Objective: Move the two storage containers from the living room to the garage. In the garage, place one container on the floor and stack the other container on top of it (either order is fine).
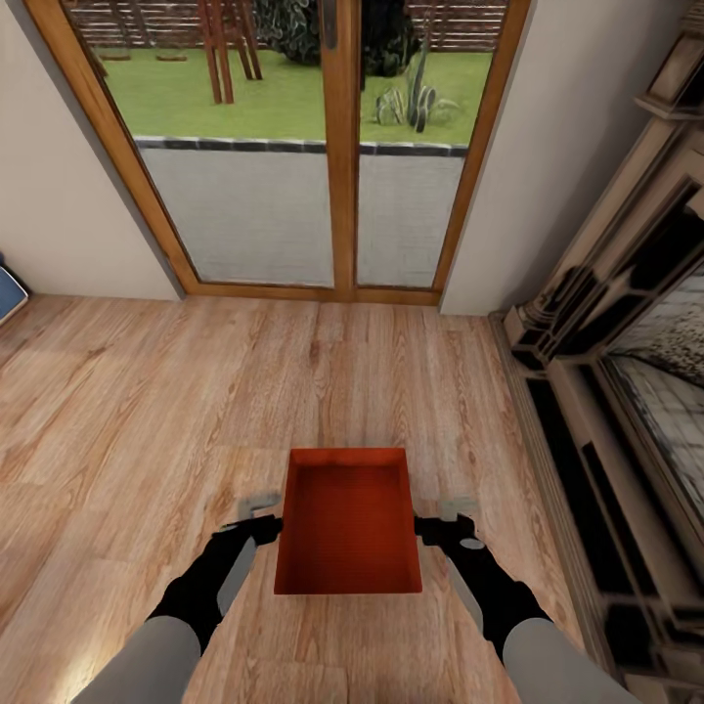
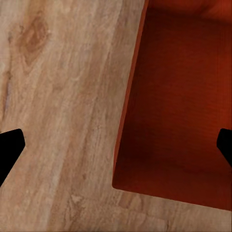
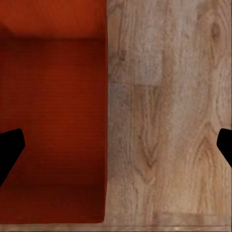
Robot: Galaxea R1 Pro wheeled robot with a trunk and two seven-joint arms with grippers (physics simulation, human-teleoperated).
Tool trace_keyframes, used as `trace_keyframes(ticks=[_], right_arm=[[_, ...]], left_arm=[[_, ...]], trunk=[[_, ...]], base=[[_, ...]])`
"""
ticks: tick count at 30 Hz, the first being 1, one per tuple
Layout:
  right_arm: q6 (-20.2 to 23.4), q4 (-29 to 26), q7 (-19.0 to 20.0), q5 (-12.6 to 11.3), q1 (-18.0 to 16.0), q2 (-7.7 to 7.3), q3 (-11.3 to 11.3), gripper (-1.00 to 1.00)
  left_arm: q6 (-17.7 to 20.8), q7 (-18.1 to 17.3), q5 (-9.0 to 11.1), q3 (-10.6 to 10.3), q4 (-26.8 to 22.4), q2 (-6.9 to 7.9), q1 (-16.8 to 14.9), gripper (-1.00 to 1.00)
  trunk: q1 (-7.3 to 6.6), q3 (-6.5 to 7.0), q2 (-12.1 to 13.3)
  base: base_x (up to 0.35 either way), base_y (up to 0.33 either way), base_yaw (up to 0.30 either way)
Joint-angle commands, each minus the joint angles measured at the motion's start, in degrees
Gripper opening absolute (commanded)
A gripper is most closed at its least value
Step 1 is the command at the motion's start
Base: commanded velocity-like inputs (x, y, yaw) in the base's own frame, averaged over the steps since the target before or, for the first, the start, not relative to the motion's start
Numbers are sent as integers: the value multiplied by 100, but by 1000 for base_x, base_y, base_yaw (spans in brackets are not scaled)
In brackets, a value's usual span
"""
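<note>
The floor (image 1: 147, 411) is glossy light wood planking with visible grain and knots. Ahead stands a wood-framed glass door (image 1: 337, 147), two tall panes showing grey paving and green lawn. To the right runs a dark, ornately moulded mantel (image 1: 606, 323). Between the two arms, low in the head view, is one bin (image 1: 348, 518): red-orange, rectangular, thin upright walls, flat base, lidless and empty. The left gripper (image 1: 262, 516) sits at the bin's left wall and the right gripper (image 1: 448, 520) at its right wall. In each wrist view the black fingertips (image 2: 9, 145) (image 3: 9, 145) stand spread wide, straddling a side wall, one tip over the bin, one over planks.
</note>
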Motion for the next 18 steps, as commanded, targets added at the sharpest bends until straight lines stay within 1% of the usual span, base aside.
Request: trace_keyframes(ticks=[1, 2, 3, 6, 8, 12, 18], right_arm=[[11, 213, -37, -52, -2, -3, 32, 100], [11, 213, -37, -52, -2, -3, 32, 100], [-7, 390, -35, -59, -3, -2, 30, 100], [-80, 576, -30, -62, -3, -1, 37, 100], [-292, 656, -27, -66, -3, -1, 49, 100], [-553, 762, -29, -69, -4, 9, 55, 100], [-626, 805, -31, -49, -4, 65, 64, 100]], left_arm=[[-133, 49, 19, -17, 156, -2, -15, 100], [-133, 49, 19, -17, 156, -2, -15, 100], [-294, 47, -19, -17, 317, -6, -23, 100], [-637, 40, -90, -17, 541, -27, -32, 100], [-889, 39, -166, -17, 643, -56, -36, 100], [-1013, 38, -270, -17, 695, -75, -38, 100], [-1044, 50, -361, -11, 681, -85, -40, 100]], trunk=[[0, -3, -2], [0, -3, -2], [0, -3, -2], [0, -3, -2], [0, -3, -2], [0, -3, -2], [0, -3, -2]], base=[[0, 0, 0], [0, 0, 0], [0, 0, 0], [0, 0, 0], [0, 0, 0], [0, 0, 0], [0, 0, 0]])
